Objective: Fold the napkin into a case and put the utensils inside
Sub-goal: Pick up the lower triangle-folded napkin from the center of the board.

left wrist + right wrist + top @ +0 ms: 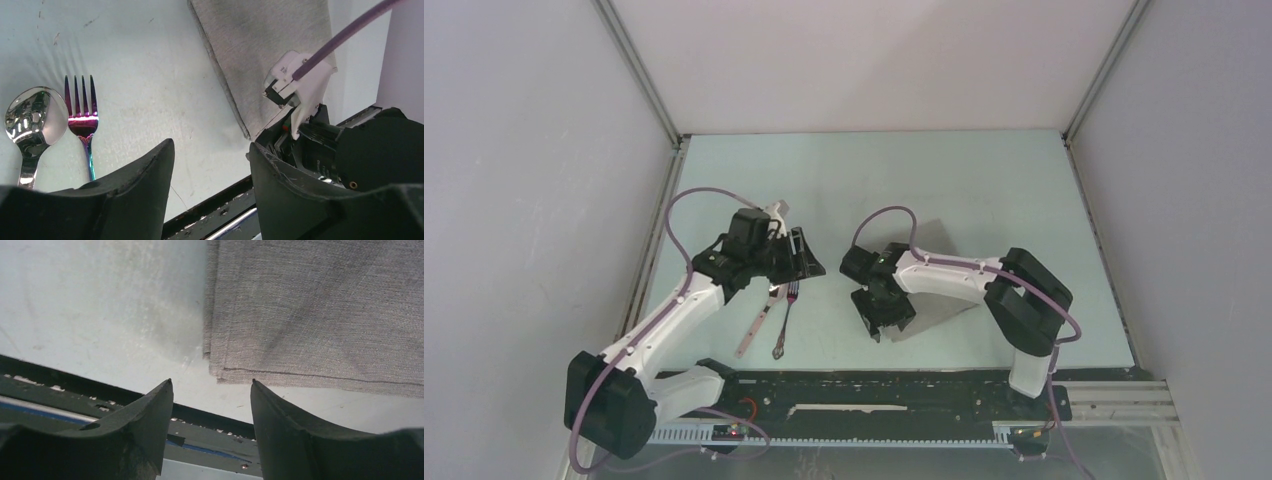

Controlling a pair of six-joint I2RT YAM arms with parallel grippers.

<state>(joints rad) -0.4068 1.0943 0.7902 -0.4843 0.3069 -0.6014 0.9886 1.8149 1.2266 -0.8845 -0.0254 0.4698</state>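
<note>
Pale green bench [984,180] fills the overhead view, boxed in by white walls. One napkin [939,315], grey and folded to a smaller shape, lies right of centre, partly under the right arm [954,275], whose jaws hang over its near-left corner. Two utensils lie left of centre, side by side and just apart: one spoon [754,328] with a pale handle and one fork [784,320]. Both long axes run near to far with a slight tilt, heads away from the arm bases. The left arm [674,310] is the nearer to them, and its jaws hang close by their heads.

From the left wrist, the left jaws stand apart with nothing between them. The spoon [32,117] and the fork [82,115] lie to the left of the gap. The napkin [265,45] is off to the right, clear of both.

From the right wrist, the right jaws are likewise spread and empty above the bench. The corner of the napkin [325,315], showing stacked layers at its edge, sits just ahead of the gap, toward the right-hand finger. By this layout the right arm is placed to work the cloth, and the left to fetch the utensils.
</note>
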